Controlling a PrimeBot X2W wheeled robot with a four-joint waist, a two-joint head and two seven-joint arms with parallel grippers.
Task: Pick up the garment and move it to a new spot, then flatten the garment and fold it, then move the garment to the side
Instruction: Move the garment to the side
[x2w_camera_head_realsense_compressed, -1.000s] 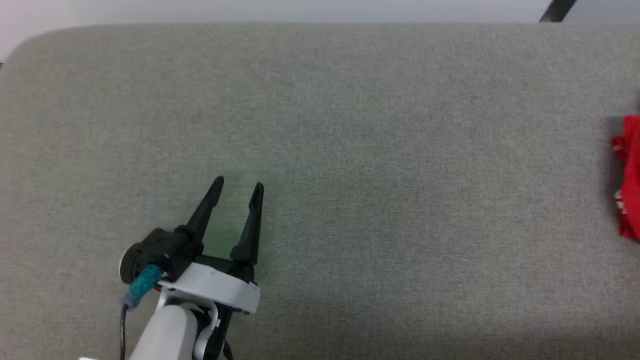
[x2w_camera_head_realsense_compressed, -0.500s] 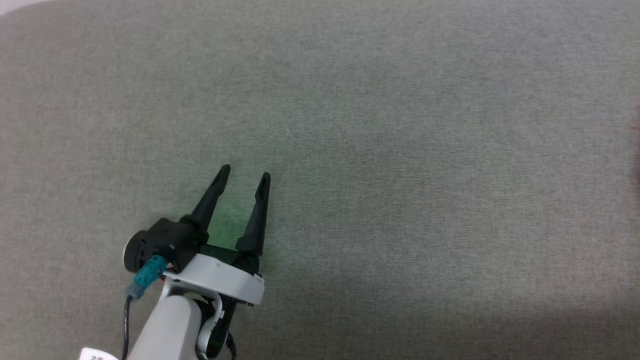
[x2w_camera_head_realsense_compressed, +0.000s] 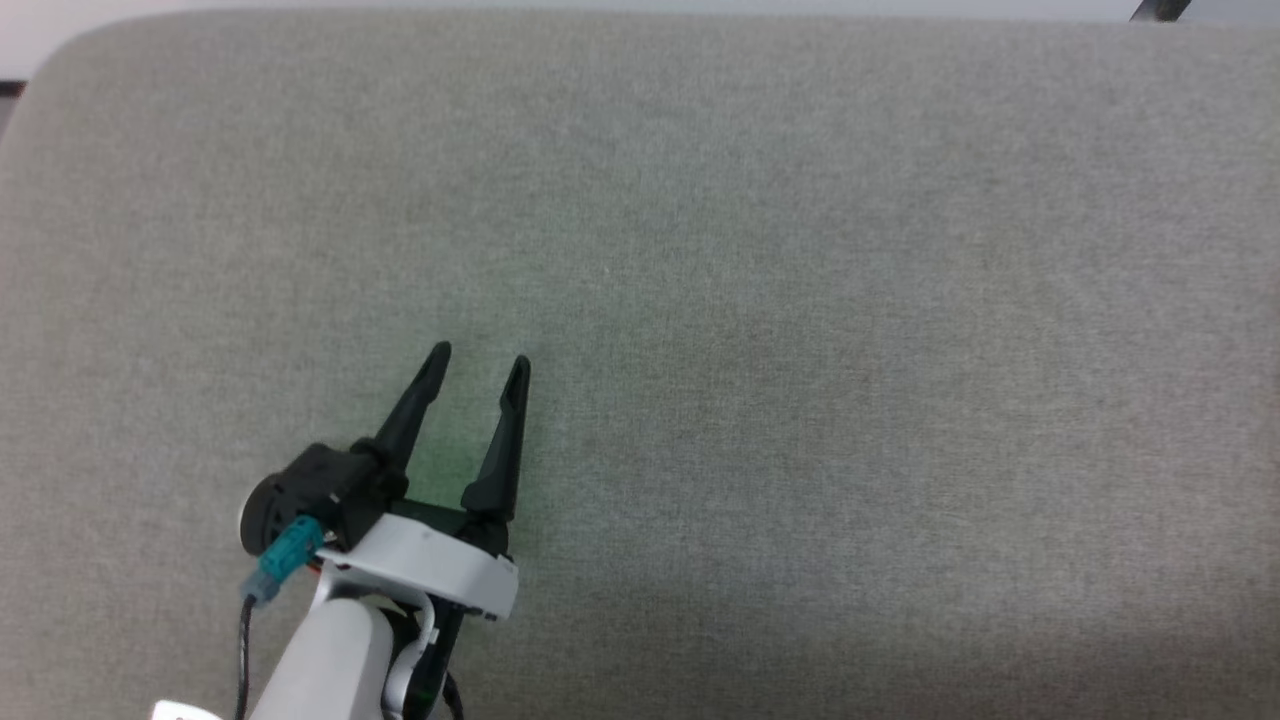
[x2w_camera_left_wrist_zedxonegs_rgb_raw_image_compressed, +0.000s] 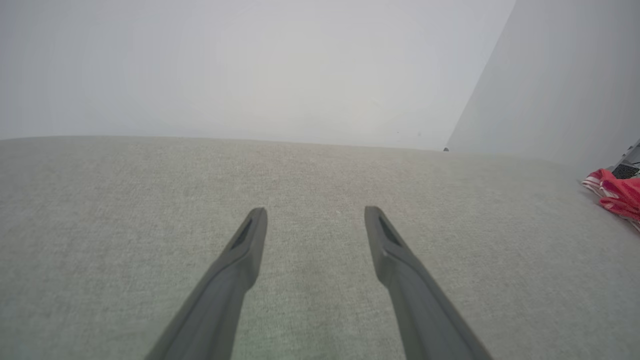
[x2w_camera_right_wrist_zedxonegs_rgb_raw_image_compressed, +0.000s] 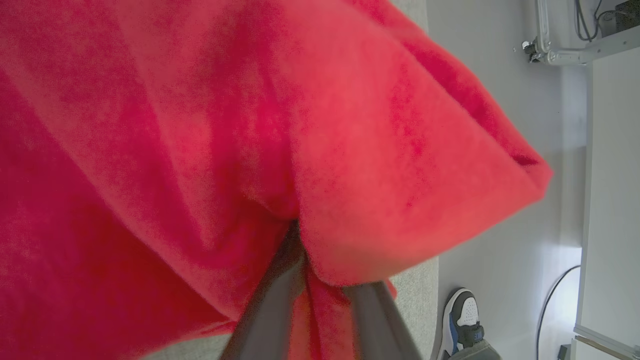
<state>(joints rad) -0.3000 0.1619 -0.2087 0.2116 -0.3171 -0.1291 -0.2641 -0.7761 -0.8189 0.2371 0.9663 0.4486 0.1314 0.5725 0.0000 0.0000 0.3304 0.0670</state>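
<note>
The garment is red cloth bunched close against the right wrist camera, with a fold hanging past the table's edge. My right gripper reaches into it. Cloth lies between its two dark fingers and covers their tips, so how its jaws stand is hidden. In the left wrist view the garment is a red heap with striped trim at the table's far right. My left gripper hovers low over the bare table at the near left, fingers wide apart and nothing between them. The left wrist view shows the left gripper the same way.
The grey cloth-covered table spreads across the head view, with its far edge along the top. In the right wrist view a person's shoe stands on the pale floor beside the table, near a white cabinet and a cable.
The head camera dipped and came back, shifted a little. The red garment seen at the right edge a second ago is out of that picture. The left gripper stays open in place.
</note>
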